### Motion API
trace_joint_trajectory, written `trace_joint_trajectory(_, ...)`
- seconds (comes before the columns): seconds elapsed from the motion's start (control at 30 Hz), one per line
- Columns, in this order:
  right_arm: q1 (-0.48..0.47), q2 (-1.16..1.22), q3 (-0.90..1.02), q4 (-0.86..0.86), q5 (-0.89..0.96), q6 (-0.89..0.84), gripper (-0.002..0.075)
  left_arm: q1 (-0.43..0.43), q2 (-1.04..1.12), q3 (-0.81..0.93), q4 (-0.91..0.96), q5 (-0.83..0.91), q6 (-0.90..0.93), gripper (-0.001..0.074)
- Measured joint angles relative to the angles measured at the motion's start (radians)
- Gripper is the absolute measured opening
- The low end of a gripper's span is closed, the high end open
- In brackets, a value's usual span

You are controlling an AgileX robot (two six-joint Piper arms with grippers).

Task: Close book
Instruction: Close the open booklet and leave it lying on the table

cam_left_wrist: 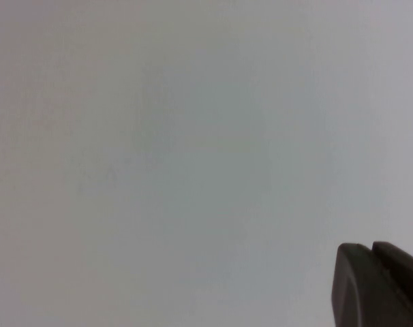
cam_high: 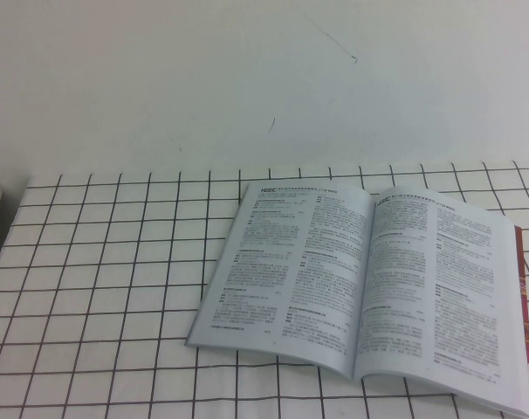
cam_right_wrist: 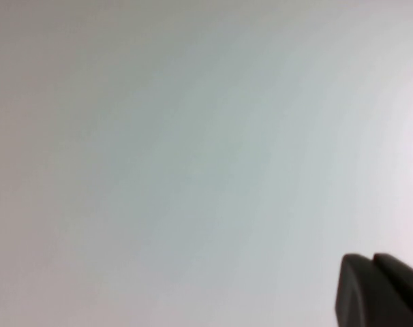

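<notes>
The book point(cam_high: 369, 297) is lying open and face up on the right half of the tabletop point(cam_high: 99, 288). Its two printed pages are meeting at a fold that is running from far to near, and its near right corner is reaching the edge of the high view. A strip of pink cover point(cam_high: 524, 301) is showing along its right side. The grid-patterned cloth is covering the tabletop around it, and a plain pale wall point(cam_high: 247, 78) is standing behind.

Neither arm is appearing in the high view. The left claw point(cam_left_wrist: 380, 286) is showing only as a dark corner in its wrist view, facing a blank pale surface; the right claw point(cam_right_wrist: 380, 289) is showing the same way in its own view. Whether either one is wide or narrow I cannot tell, and neither is holding anything that is showing.

I am judging the closing as not yet begun, with the approach being the step in hand. The next move is calling for one claw to reach an outer edge of the book, get under the whole stack of pages on that side, and swing it over the fold onto the other half.

Counting: one book, two claws.
</notes>
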Motion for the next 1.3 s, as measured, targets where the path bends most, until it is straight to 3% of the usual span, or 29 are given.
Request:
trace_joint_trajectory(0.17, 0.0, 0.0, 0.0, 0.009, 0.091, 0.025, -0.0003, 0.0, 0.0, 0.0, -0.018, 0.014, -0.009, -0.0004)
trace_joint_trajectory(0.27, 0.0, 0.0, -0.051, 0.009, 0.317, 0.029, -0.0003, 0.0, 0.0, -0.002, 0.009, 0.067, -0.017, -0.0004)
trace_joint_trajectory(0.43, 0.0, 0.015, -0.263, 0.019, 0.794, 0.03, -0.0003, 0.0, 0.0, -0.155, 0.082, 0.41, -0.066, -0.0004)
trace_joint_trajectory(0.67, 0.0, 0.206, -0.486, 0.068, 1.118, 0.012, -0.0003, 0.0, 0.083, -0.393, 0.043, 0.784, -0.183, -0.0004)
trace_joint_trajectory(1.0, 0.03, 0.522, -0.648, 0.231, 1.265, -0.185, -0.0003, 0.0, 0.443, -0.579, -0.025, 1.045, -0.173, -0.0004)
trace_joint_trajectory(1.3, 0.058, 0.813, -0.659, 0.42, 1.297, -0.396, -0.0003, 0.0, 0.72, -0.593, -0.177, 1.008, -0.03, -0.0004)
